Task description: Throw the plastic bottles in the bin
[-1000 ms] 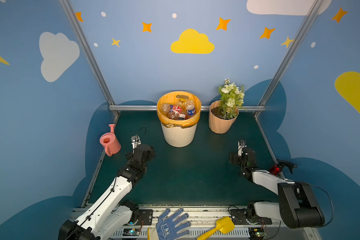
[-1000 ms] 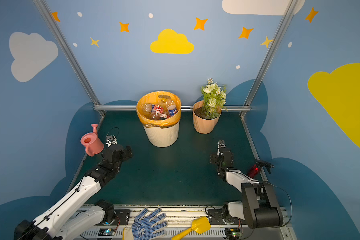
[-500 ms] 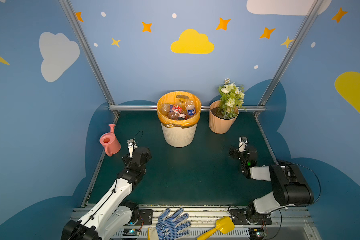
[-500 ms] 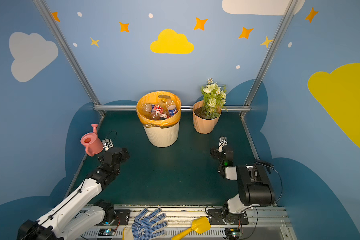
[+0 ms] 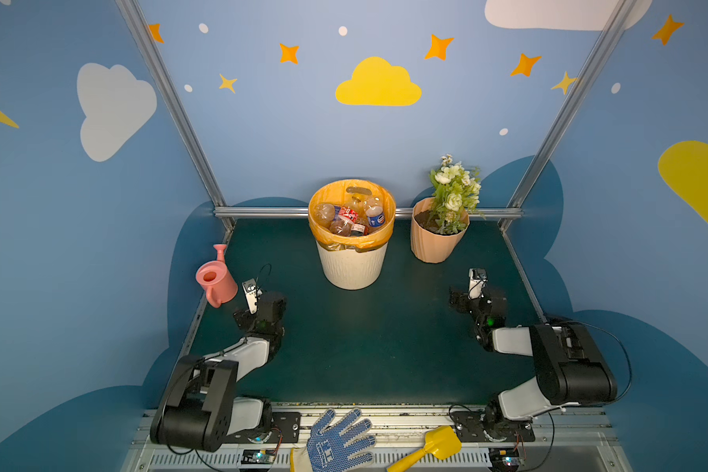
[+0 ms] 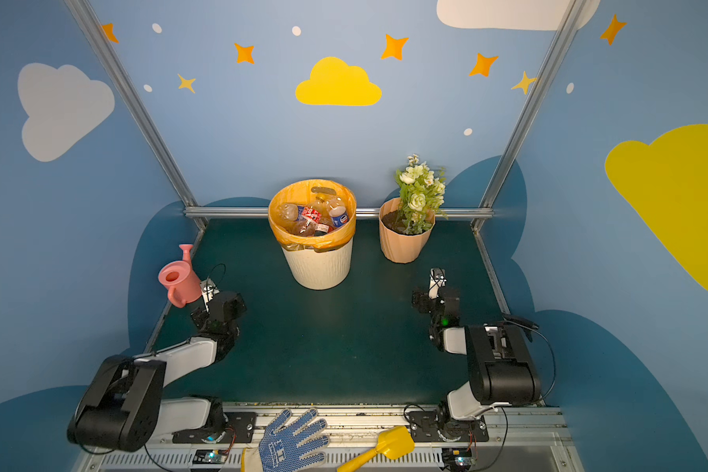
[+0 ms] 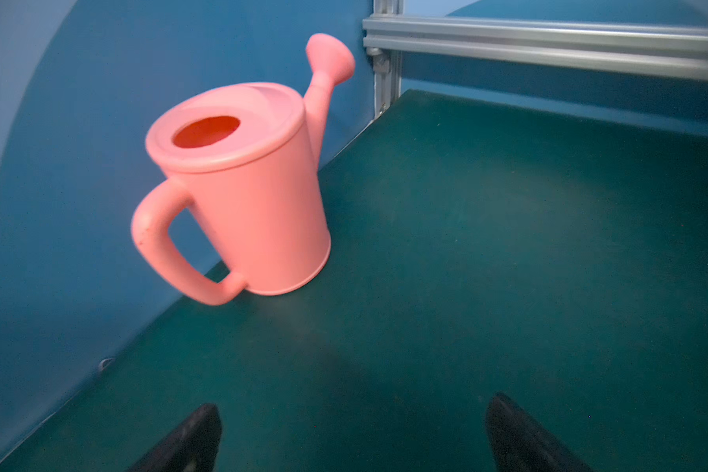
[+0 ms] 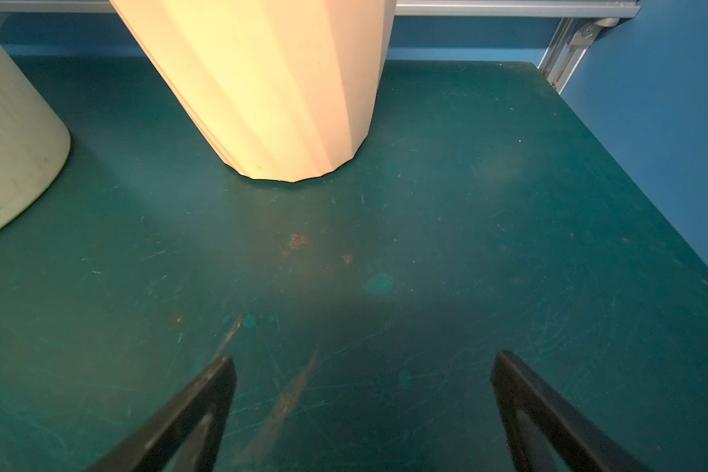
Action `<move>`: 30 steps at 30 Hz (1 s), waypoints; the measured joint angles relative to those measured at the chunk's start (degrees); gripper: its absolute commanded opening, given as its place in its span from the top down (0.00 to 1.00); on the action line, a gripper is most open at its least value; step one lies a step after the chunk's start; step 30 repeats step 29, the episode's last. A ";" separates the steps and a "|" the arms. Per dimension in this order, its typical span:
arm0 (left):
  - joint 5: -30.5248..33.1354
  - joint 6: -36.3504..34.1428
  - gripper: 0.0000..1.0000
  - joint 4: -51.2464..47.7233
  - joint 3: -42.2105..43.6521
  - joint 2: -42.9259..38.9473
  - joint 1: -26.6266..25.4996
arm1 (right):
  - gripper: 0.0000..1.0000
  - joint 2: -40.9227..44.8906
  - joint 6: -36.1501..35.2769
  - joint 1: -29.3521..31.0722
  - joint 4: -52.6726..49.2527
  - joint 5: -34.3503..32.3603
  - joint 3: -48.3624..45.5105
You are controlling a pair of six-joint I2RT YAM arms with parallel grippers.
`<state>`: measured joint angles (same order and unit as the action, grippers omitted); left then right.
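Bottles [image 5: 376, 213] in bin [image 5: 352, 267] — long axes mixed

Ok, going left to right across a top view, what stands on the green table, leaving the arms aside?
pink watering can → bin, with the plastic bottles inside it → flowerpot

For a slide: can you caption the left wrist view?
Open, empty left jaws above the green mat, pink watering can standing beside the blue wall.
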<state>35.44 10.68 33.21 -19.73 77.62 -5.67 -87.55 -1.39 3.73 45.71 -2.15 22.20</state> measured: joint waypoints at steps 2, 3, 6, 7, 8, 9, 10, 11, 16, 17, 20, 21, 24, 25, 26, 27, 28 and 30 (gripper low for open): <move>-2.49 -0.76 0.00 3.89 0.00 2.67 1.20 | 0.03 0.00 0.02 0.00 0.00 0.11 0.00; -4.20 -1.44 0.00 4.50 0.02 3.17 1.66 | 0.03 0.00 0.02 0.00 0.00 0.13 0.00; -10.10 -3.82 0.00 10.34 0.37 5.25 2.05 | 0.03 0.00 0.04 0.00 0.00 0.15 0.00; -11.30 -4.44 0.00 13.22 0.35 7.28 2.05 | 0.03 0.00 0.04 0.00 0.00 0.15 0.00; -12.31 -4.70 0.00 14.40 0.04 9.07 2.10 | 0.03 0.00 0.04 0.00 0.00 0.15 0.00; -13.51 -4.94 0.00 14.43 -0.50 10.62 2.19 | 0.03 0.00 0.04 0.00 0.00 0.15 0.00; -14.73 -5.14 0.00 13.05 -1.03 11.17 2.45 | 0.03 0.00 0.04 0.00 0.00 0.17 0.00; -15.58 -5.33 0.00 11.98 -1.38 11.04 2.75 | 0.03 0.00 0.04 0.00 0.00 0.17 0.00; -17.46 -5.57 0.00 11.10 -3.10 10.21 3.54 | 0.03 0.00 0.04 0.00 -0.02 0.28 0.00; -17.68 -5.57 0.00 11.02 -3.21 10.10 3.54 | 0.03 0.00 0.04 0.00 0.00 0.28 0.00; -18.34 -5.64 0.00 10.69 -3.28 9.97 3.52 | 0.03 0.00 0.04 0.00 0.00 0.31 0.00; -18.43 -5.64 0.00 10.58 -3.28 9.97 3.54 | 0.03 0.00 0.04 0.00 0.00 0.31 0.00; -18.51 -5.75 0.00 10.25 -3.28 9.97 3.54 | 0.03 0.00 0.04 0.00 -0.02 0.31 0.00; -18.53 -5.77 0.00 10.21 -3.28 9.97 3.54 | 0.03 0.00 0.04 -0.02 -0.02 0.31 0.00; -18.53 -5.77 0.00 10.19 -3.28 9.97 3.54 | 0.03 0.00 0.04 -0.02 -0.02 0.31 0.00; -18.53 -5.77 0.00 10.21 -3.28 9.97 3.54 | 0.03 0.00 0.04 -0.02 -0.02 0.31 0.00; -18.58 -5.77 0.00 10.21 -3.28 9.97 3.54 | 0.03 0.00 0.04 -0.02 -0.02 0.31 0.00; -18.64 -5.77 0.00 10.19 -3.28 9.97 3.54 | 0.03 0.00 0.04 -0.04 -0.02 0.31 0.00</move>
